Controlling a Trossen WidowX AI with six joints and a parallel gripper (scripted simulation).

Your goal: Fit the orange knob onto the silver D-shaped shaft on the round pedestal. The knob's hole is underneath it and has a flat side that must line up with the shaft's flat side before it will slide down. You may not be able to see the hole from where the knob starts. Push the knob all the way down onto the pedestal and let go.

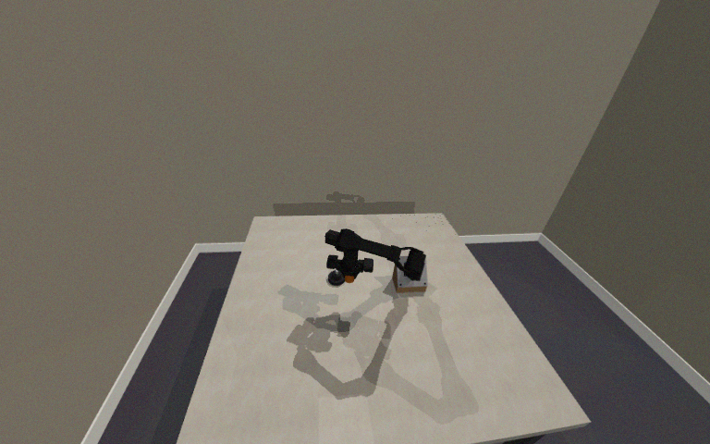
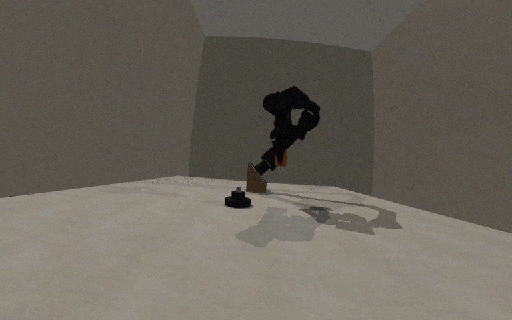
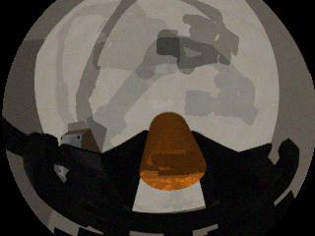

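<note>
The orange knob (image 1: 349,278) (image 2: 283,158) (image 3: 169,143) is held upright, well above the table. My gripper (image 2: 280,160) (image 3: 168,134) is shut on it, with one finger on each side. The round black pedestal (image 1: 336,278) (image 2: 237,202) stands on the table, lower than the knob and left of it in the top and exterior views. The silver shaft (image 2: 238,189) stands up from the pedestal's middle; its flat side cannot be made out. The knob's underside and hole are hidden in all views. The pedestal does not show in the wrist view.
The arm's wedge-shaped base (image 1: 410,288) (image 2: 256,181) (image 3: 85,140) stands on the pale table (image 1: 282,408) (image 2: 151,264), right of the pedestal in the top and exterior views. Shadows of the arm fall across the table. Walls stand beyond its edges.
</note>
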